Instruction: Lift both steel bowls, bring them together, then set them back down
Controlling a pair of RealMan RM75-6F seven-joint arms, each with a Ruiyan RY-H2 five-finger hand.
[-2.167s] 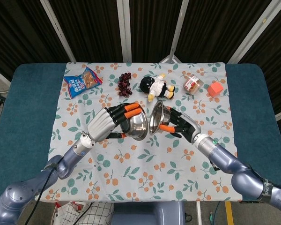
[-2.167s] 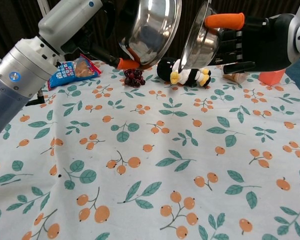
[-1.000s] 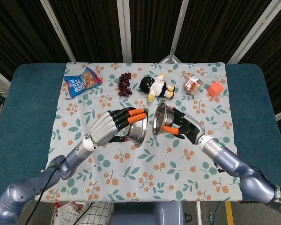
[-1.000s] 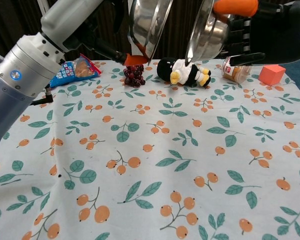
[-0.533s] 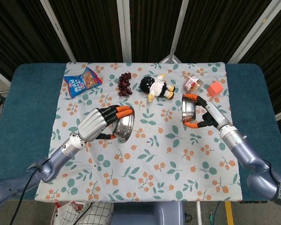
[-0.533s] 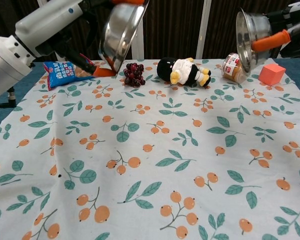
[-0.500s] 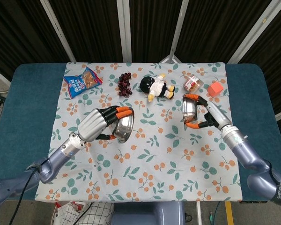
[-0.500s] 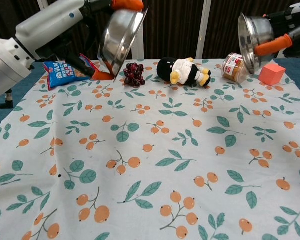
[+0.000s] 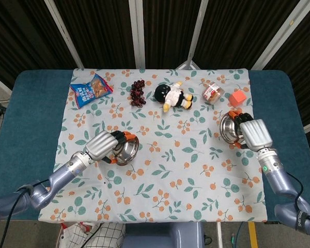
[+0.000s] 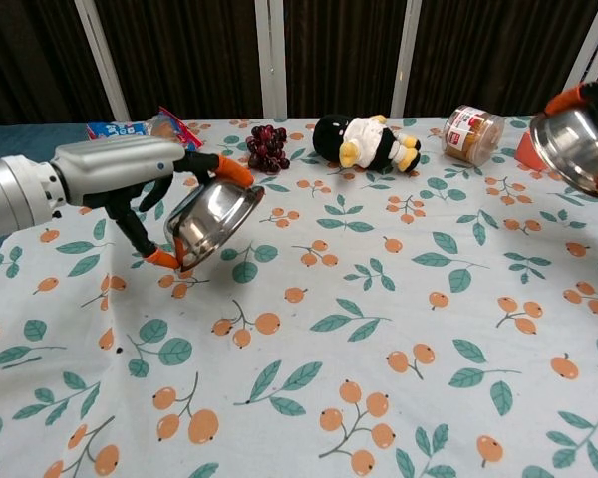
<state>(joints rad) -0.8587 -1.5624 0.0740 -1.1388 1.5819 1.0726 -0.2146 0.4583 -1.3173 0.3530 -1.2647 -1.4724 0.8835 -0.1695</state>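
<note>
Bowls are what matter here: the left steel bowl (image 10: 211,221) sits tipped on its side low over the flowered cloth (image 9: 160,170), pinched at opposite rim points by the left robot hand (image 9: 102,145), a grip that suits easing it down onto the worktop. The right steel bowl (image 9: 230,127) is gripped by the right robot hand (image 9: 252,133) near the cloth's right edge, just in front of the orange block (image 9: 237,97), its mouth facing inward. Both seem close to the set-down stage, well apart, though I cannot tell whether either touches the cloth.
</note>
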